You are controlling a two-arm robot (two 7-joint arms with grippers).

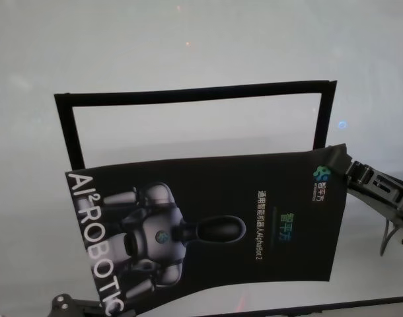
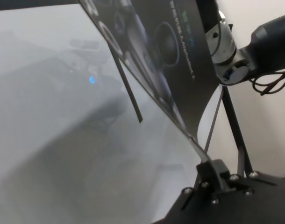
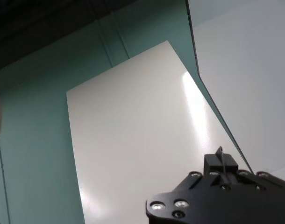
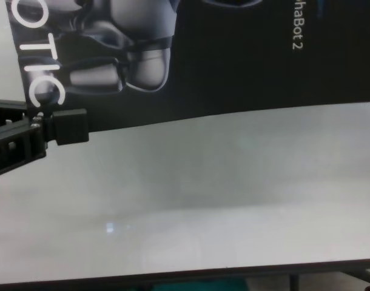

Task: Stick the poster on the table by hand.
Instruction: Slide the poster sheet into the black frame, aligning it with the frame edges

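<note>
The table (image 1: pixel 188 59) is a wide, pale grey, glossy top with soft reflections, and it fills nearly all of the head view; the chest view shows its thin dark near edge along the bottom. A rectangular outline of black tape (image 1: pixel 195 92) is marked on it, open towards the robot where the sheet covers it. In the right wrist view, teal flooring shows past the sheet.

The poster (image 1: pixel 254 198) is held above the table, over the near part of the tape outline, between the two arms. Its long axis runs left to right across the robot's front, slightly tilted. The printed side faces up; the robot figure lies sideways with its head towards the right, and the white lettering "AI²ROBOTIC" runs down the left short edge. The plain white back shows in the right wrist view.

The left gripper (image 4: pixel 67 127) clamps the near left corner by the letters, fingers closed on the sheet. The right gripper (image 1: pixel 350 173) pinches the far right corner, where the sheet bends upward a little
</note>
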